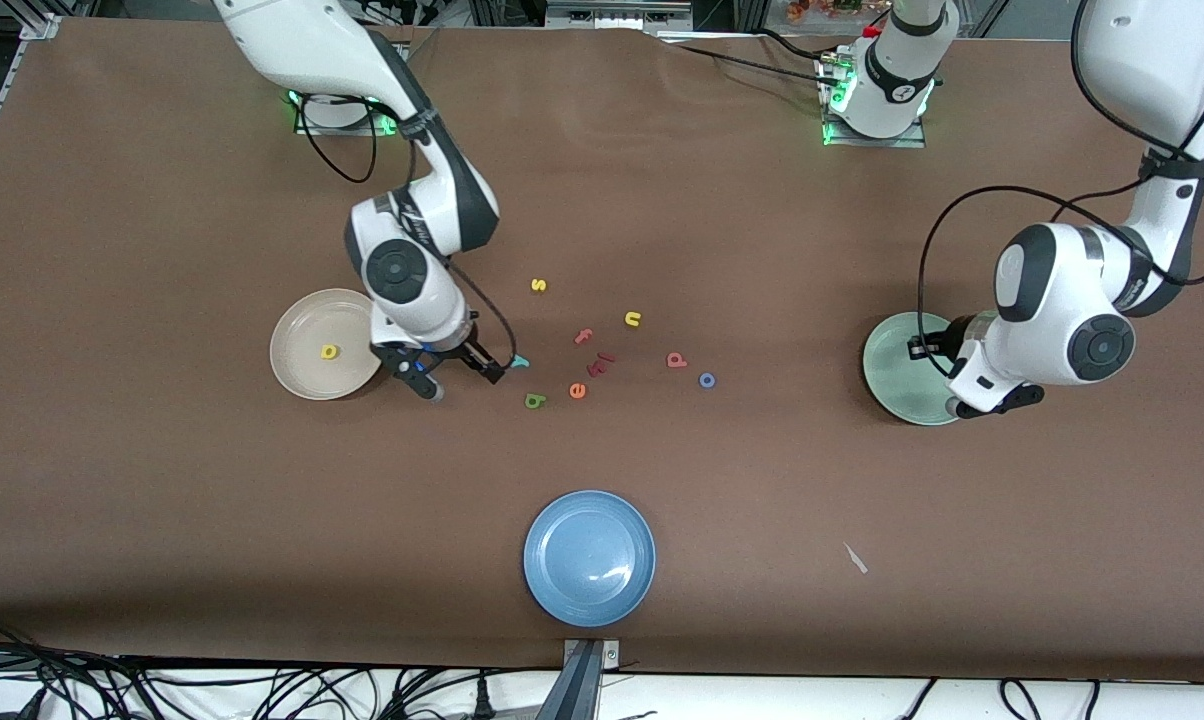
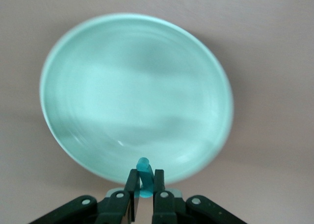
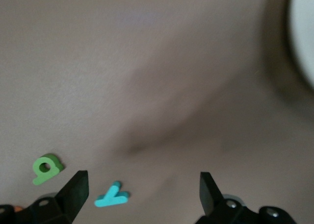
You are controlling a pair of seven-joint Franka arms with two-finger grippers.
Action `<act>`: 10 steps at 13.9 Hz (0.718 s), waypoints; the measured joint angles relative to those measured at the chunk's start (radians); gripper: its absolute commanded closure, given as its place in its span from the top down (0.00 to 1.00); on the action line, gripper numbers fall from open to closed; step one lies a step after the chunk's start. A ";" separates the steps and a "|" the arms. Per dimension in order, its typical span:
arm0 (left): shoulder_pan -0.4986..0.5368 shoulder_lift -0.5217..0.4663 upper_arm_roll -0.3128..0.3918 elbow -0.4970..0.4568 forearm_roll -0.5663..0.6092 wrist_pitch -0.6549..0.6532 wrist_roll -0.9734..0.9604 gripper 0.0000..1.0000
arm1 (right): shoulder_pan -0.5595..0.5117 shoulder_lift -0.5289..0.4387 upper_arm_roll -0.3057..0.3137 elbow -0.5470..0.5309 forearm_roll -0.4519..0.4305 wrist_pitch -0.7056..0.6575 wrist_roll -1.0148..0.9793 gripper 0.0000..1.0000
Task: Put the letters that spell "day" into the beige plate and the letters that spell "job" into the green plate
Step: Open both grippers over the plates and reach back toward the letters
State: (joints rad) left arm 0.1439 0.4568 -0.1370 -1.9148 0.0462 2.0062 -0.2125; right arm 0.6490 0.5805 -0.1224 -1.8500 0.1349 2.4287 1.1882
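- Left gripper (image 2: 144, 192): over the green plate (image 2: 122, 87); fingers (image 2: 130, 185) pinched on a teal j (image 2: 143, 177).
- Right gripper (image 3: 142, 185): low over the counter (image 1: 162, 500), fingers (image 3: 76, 187) spread wide, holding nothing; teal y (image 3: 112, 196) lies between them, green a (image 3: 46, 168) just outside.
- Beige plate (image 1: 302, 385): beside the right gripper, holding the yellow d (image 1: 329, 351).
- Salmon b (image 1: 676, 360) and blue o (image 1: 707, 380): on the counter, mid-way between the grippers.
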 measured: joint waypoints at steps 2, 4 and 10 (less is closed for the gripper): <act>0.047 0.045 0.001 0.000 0.020 0.071 0.078 0.25 | 0.008 0.040 0.002 0.025 0.000 0.034 0.074 1.00; 0.085 0.068 0.001 0.002 0.020 0.105 0.130 1.00 | 0.008 0.068 0.015 0.066 0.001 0.036 0.144 1.00; 0.088 0.031 -0.111 0.114 0.019 0.025 0.072 1.00 | 0.009 0.115 0.050 0.101 0.001 0.059 0.239 1.00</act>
State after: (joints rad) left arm 0.2318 0.4876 -0.2480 -1.8009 0.0648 2.0307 -0.1402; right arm 0.6580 0.6958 -0.0725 -1.7488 0.1361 2.4881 1.4269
